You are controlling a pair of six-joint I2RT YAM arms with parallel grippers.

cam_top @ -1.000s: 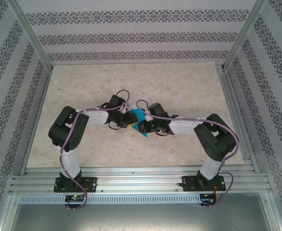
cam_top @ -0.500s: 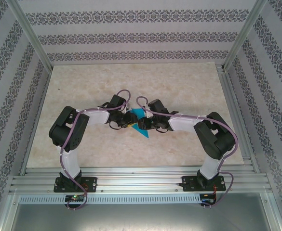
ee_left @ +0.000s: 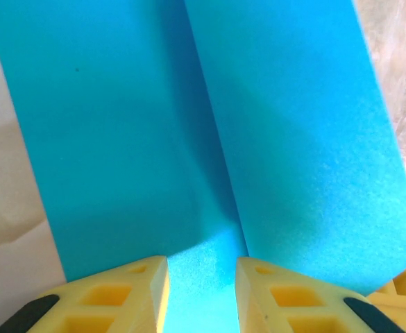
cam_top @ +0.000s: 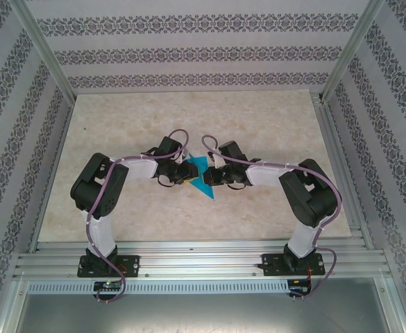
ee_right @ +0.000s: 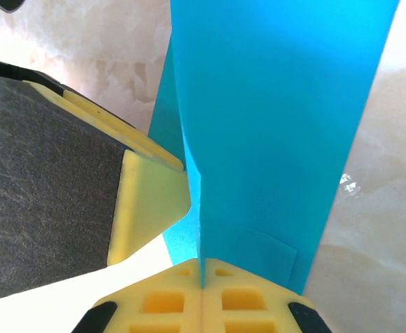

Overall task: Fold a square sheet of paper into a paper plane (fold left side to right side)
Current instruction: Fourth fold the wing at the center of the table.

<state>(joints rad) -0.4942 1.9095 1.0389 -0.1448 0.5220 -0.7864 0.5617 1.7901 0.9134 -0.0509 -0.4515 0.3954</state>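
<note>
The blue paper [cam_top: 205, 187] sits near the middle of the table [cam_top: 119, 125], folded to a point that faces the near edge, with both arms meeting over it. The right gripper [ee_right: 201, 302] is clenched on the paper: its two yellow fingertips are pressed flat together with the paper's edge caught in the seam, and the paper rises from there as a tall creased strip. The left gripper [ee_left: 201, 291] has its jaws apart (a clear gap between the yellow tips), and the paper, showing a long centre crease, runs through that gap. Whether its pads actually press on the paper is hard to say from here; one left finger [ee_right: 150, 198] lies against the strip's side
</note>
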